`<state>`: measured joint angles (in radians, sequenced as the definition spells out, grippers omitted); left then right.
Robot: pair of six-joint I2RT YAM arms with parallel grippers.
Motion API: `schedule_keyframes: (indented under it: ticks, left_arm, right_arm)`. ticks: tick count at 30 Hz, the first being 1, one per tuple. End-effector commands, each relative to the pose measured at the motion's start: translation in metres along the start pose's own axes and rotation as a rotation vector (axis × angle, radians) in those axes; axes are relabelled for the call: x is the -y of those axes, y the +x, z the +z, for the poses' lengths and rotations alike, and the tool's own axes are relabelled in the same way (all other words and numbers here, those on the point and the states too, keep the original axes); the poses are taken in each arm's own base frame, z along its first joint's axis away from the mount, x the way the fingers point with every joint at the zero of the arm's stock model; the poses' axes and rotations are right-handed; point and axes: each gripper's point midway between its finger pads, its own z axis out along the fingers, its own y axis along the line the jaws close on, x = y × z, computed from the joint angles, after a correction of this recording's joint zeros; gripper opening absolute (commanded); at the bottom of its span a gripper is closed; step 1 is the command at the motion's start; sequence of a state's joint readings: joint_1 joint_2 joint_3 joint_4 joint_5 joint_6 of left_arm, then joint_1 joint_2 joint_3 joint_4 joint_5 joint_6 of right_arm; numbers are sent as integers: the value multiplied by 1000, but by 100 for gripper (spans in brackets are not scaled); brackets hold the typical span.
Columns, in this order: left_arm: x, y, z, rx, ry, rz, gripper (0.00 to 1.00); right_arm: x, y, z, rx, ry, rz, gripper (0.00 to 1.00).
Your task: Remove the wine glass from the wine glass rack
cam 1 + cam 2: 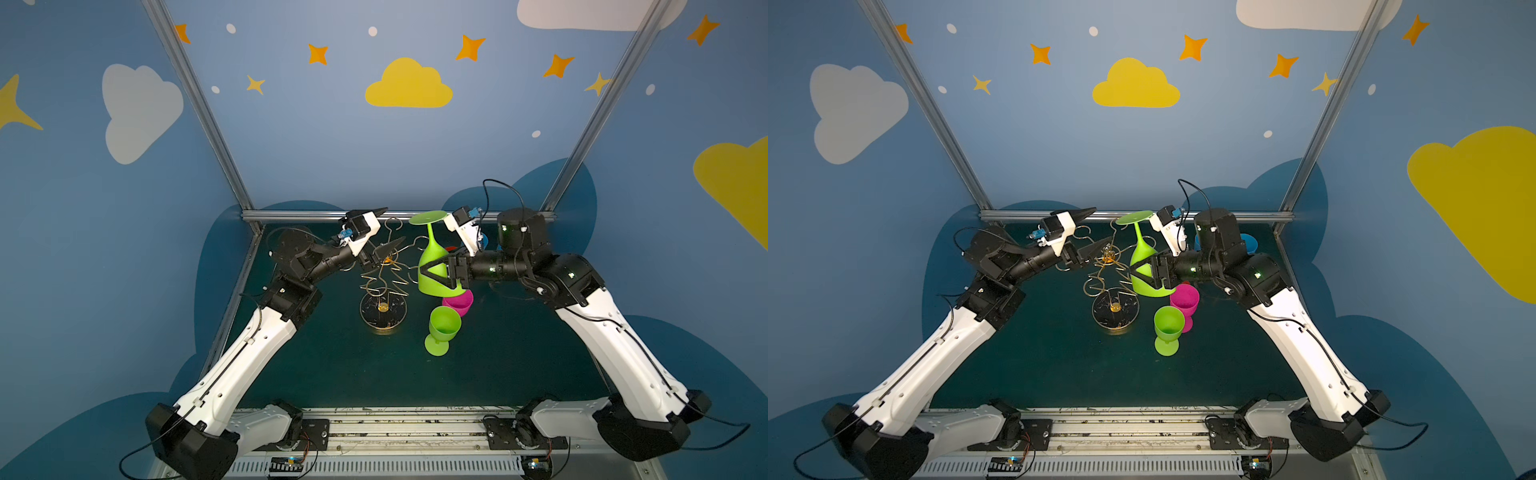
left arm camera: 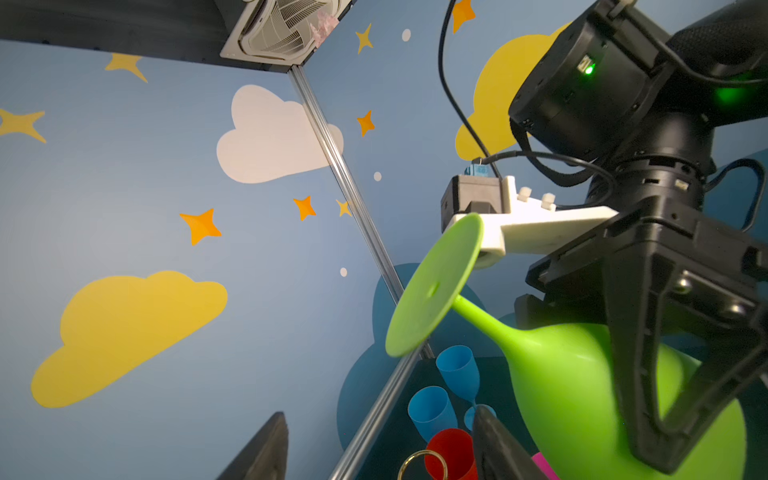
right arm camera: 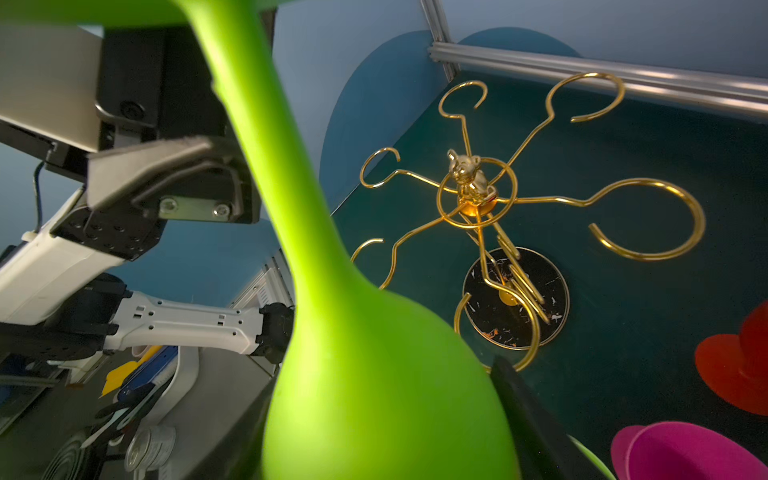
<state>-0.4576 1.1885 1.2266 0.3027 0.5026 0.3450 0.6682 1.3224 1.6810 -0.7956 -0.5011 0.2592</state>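
Observation:
A lime-green wine glass [image 1: 432, 253] [image 1: 1142, 253] hangs upside down in the air, foot up, just right of the wine glass rack [image 1: 384, 286] [image 1: 1115, 307]. My right gripper [image 1: 428, 272] [image 1: 1136, 272] [image 3: 374, 436] is shut on its bowl [image 3: 332, 332] [image 2: 561, 374], one finger on each side. The gold wire rack [image 3: 478, 195] stands on its dark round base, and every hook I can see is empty. My left gripper [image 1: 384, 230] [image 1: 1096, 230] [image 2: 380, 436] is open above the rack's top with nothing between its fingers; one gold ring [image 2: 424, 461] shows below it.
A second green glass [image 1: 444, 328] and a magenta glass [image 1: 459, 301] stand upright right of the rack's base, under the held glass. Blue glasses [image 2: 432, 409] and a red one [image 2: 451, 453] stand behind, near the back rail [image 1: 399, 215].

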Motion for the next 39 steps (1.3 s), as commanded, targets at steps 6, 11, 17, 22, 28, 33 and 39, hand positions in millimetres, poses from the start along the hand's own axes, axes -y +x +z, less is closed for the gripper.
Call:
schedule_keyframes:
  ticks: [6, 11, 17, 22, 28, 33, 39]
  left_arm:
    - [4, -10, 4, 34, 36, 106, 62]
    - [9, -9, 4, 23, 65, 102, 45]
    - [13, -9, 1, 9, 84, 110, 8]
    - [9, -11, -5, 9, 44, 115, 3]
    - [3, -8, -19, -30, -44, 37, 3]
    - [2, 7, -32, -48, -119, -158, 3]
    - [-7, 16, -47, -67, -229, -300, 3]
  right_arm:
    - [-28, 5, 15, -55, -93, -5, 20]
    - [-33, 14, 26, -99, -106, 1, 19]
    - [-36, 15, 30, -117, -106, 11, 25]
    - [-38, 2, 23, -65, -92, 10, 64]
    - [-47, -35, -9, 110, -164, 9, 84]
    - [-51, -65, -50, 288, -234, 16, 87]
    - [-38, -58, -86, 376, -131, 25, 87]
